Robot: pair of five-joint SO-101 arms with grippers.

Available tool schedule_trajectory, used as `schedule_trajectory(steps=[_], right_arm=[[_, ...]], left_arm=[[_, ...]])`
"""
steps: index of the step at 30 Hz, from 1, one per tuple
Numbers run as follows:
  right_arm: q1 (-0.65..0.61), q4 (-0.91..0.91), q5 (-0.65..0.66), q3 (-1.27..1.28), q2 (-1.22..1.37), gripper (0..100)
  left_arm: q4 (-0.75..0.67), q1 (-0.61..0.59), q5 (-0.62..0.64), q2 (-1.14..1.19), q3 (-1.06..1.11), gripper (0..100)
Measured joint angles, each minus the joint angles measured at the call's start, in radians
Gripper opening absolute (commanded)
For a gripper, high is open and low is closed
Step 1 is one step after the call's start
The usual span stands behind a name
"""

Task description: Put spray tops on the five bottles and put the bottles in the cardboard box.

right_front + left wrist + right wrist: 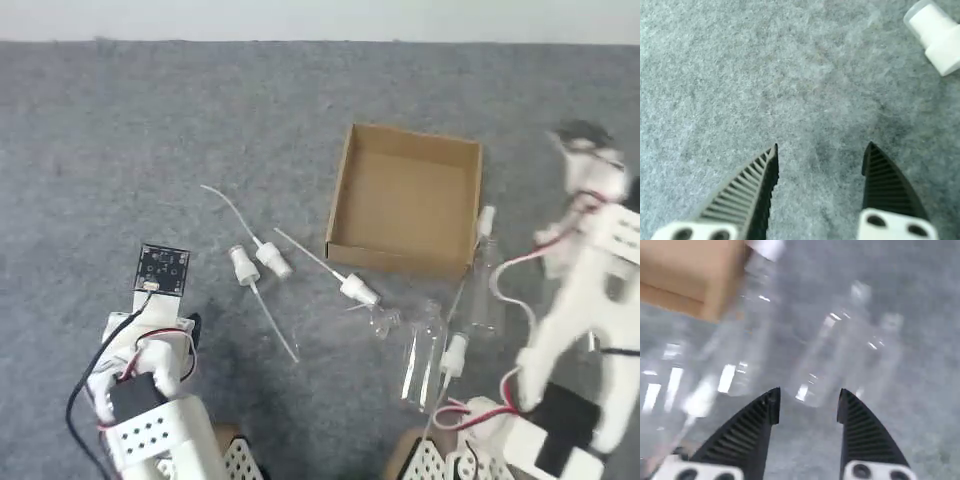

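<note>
1. Bottles [425, 352], clear and lying on their sides, are at about 5 o'clock from the centre of the high view. They are just off the near wall of the open cardboard box [405, 200], which sits at 2 o'clock. One more bottle, at the box's 4 o'clock corner, seems to have a top at its neck. Loose spray tops [272, 258] with long dip tubes lie around the centre. Your left arm [140, 400] is at 7 o'clock and your right arm [580, 310] at 4 o'clock.
2. Left wrist view: the left gripper [820, 150] is spread wide and empty over bare carpet. One of the spray tops lies well apart from its tips.
3. Right wrist view: the right gripper [807, 395] is moderately open and holds nothing. Bottles lie just beyond its tips, with a box corner behind them.
4. Risks, as a judgement:
   - The bottles are round and slick, so an off-centre pinch could roll one or squeeze it out.
   - They lie close together, so a descending jaw may nudge a neighbour.
   - The thin dip tubes could bend or miss a neck.
5. A grey, felt-like carpet [150, 130] covers the table. A pale wall [320, 20] runs along the 12 o'clock edge.
</note>
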Motion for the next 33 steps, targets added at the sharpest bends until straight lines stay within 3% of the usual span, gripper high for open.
schedule_trajectory(steps=[5, 9, 15, 27, 33], right_arm=[[0.18, -0.167, 0.081, 0.12, 0.0, 19.8], [0.245, -0.302, 0.103, 0.219, 0.0, 22.1], [0.258, -0.413, 0.107, 0.259, 0.034, 22.1], [0.258, -0.474, 0.107, 0.201, 0.382, 21.7], [0.258, -0.514, 0.107, 0.199, 0.436, 4.9]], left_arm=[[0.0, 0.0, 0.0, 0.0, 0.0, 25], [0.0, 0.0, 0.0, 0.0, 0.0, 25], [0.0, 0.0, -0.009, 0.0, 0.0, 25], [0.034, 0.064, -0.08, 0.0, 0.0, 25], [0.133, 0.048, -0.172, 0.015, -0.183, 25]])
